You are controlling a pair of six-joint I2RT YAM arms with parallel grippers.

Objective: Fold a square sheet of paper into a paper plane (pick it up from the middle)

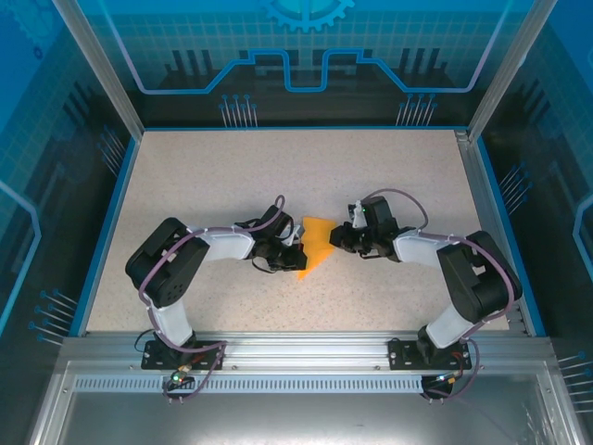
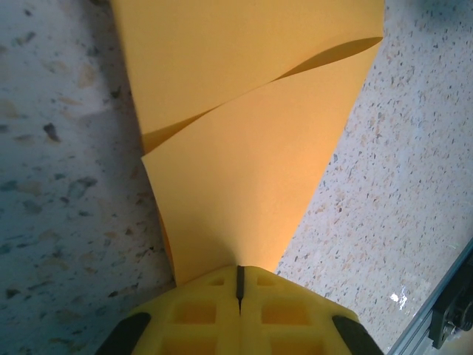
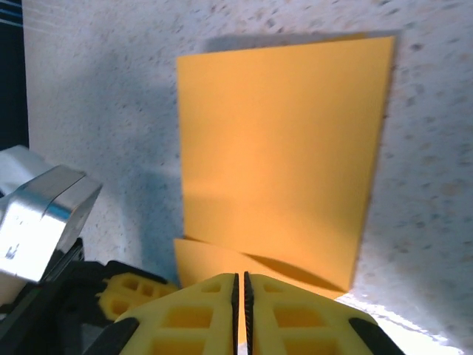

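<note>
The left gripper [image 2: 239,275] is shut on the paper [image 2: 251,185]. Its yellow fingers meet with only a hairline between them, and the sheet's narrow end runs straight into that line. The right gripper [image 3: 240,285] faces it from the other side, jaws drawn to a thin slit. Its tips sit at the paper's edge, where a lower layer passes under or between them, and I cannot tell whether that layer is pinched.

The paper is no flat square. It is folded to a wedge, wide toward the far edge of the desk [image 1: 213,176] and tapering toward the near edge. It lies about mid-desk between the two grippers. One flap is folded over and stands slightly proud, with a shadowed gap beneath, so its crease looks soft.

I judge this to be mid-fold, with the plane far from done. The next move likely calls for one gripper to pin the sheet while the other presses the loose flap down along its crease. Thin paper may slip or buckle if both pull.

A blue rim [image 1: 111,222] runs along the desk's sides and a metal rail [image 1: 296,348] along the near edge, both well apart from the paper. The nearest obstacle for each gripper is the other, nose to nose across the sheet.
</note>
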